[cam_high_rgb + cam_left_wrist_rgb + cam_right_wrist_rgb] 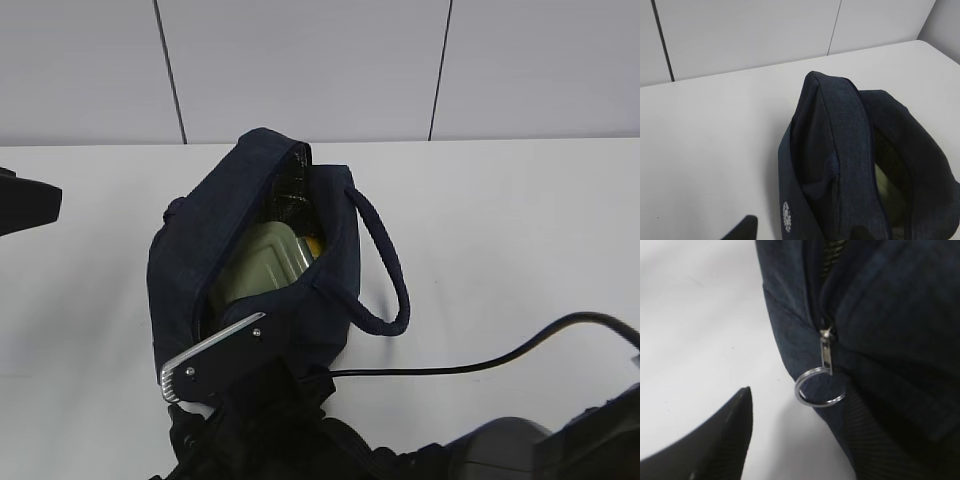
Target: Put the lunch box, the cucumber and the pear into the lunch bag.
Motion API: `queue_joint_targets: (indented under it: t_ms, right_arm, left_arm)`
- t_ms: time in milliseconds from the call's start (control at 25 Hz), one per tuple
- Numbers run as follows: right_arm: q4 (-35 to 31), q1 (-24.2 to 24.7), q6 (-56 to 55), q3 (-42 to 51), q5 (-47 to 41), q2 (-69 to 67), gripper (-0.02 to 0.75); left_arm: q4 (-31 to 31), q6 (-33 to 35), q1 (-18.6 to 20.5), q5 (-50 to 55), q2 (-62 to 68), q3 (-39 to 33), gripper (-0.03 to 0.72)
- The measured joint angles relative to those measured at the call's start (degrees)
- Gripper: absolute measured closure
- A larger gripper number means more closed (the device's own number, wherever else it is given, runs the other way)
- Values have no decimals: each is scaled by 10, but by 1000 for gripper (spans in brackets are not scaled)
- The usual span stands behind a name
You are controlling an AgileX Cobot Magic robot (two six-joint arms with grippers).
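Observation:
The navy lunch bag (pixel 200 240) lies on the white table with its top open. The lunch box's sage-green lid (pixel 265 262) shows inside, with a sliver of the yellow pear (pixel 313 241) beside it. A dark glossy shape (pixel 290 195) at the far end of the opening may be the cucumber; I cannot tell. My right gripper (pixel 800 410) is open at the bag's near end, close under the metal ring pull (pixel 820 390), with one ribbed finger (pixel 880 440) against the fabric. My left gripper (pixel 802 231) is open and empty, off to the bag's left.
The bag's loop handle (pixel 385 270) lies on the table to its right. A black cable (pixel 480 362) runs across the table at the front right. The left arm (pixel 25 205) sits at the left edge. A panelled wall stands behind the table.

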State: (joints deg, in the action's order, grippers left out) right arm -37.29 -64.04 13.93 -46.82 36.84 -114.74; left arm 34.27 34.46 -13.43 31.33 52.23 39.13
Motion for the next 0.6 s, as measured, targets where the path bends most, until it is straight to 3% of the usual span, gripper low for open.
queue_joint_targets:
  t_ms: [600]
  right_arm:
    - [-15, -2, 8, 0, -27, 0, 286]
  left_arm:
    - [0, 0, 0, -3, 0, 0, 349]
